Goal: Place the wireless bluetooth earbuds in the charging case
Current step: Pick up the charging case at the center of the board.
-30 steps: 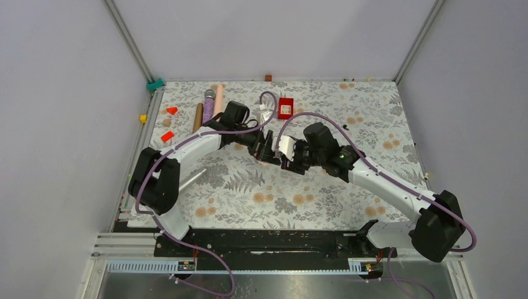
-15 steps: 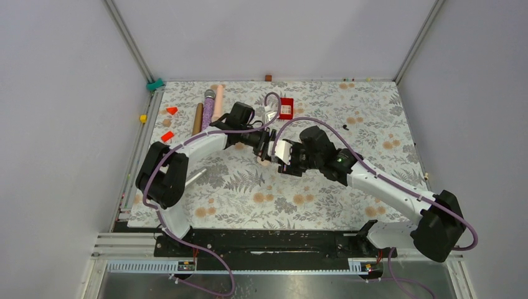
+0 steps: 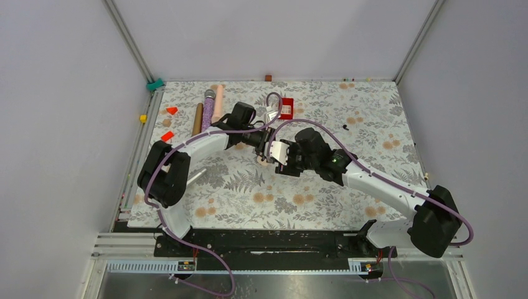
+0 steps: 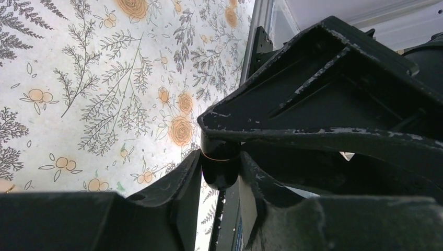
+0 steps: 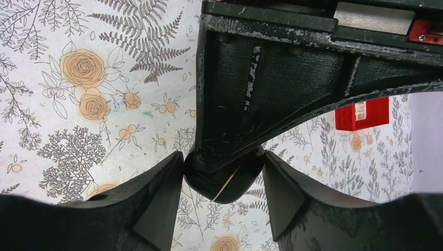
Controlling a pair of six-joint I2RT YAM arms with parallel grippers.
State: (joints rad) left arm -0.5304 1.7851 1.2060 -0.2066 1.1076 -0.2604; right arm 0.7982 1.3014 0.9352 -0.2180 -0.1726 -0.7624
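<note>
Rounded black charging case [image 5: 223,180], orange seam, held aloft

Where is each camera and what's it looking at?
Top external: above, behind the robot, looking down on the table; left arm, right arm show.
Left wrist: on the left arm, looking along the left hand pinching the black charging case.
Right wrist: on the right arm, looking along the right hand.
Shared: both wrist views show that case, pinched by both hands.

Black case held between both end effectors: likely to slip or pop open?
The case looks glossy and rounded, so it may squirt from the fingers. It seems rigid, undeformed under both grips. Its thin seam hints it could pop open.
</note>
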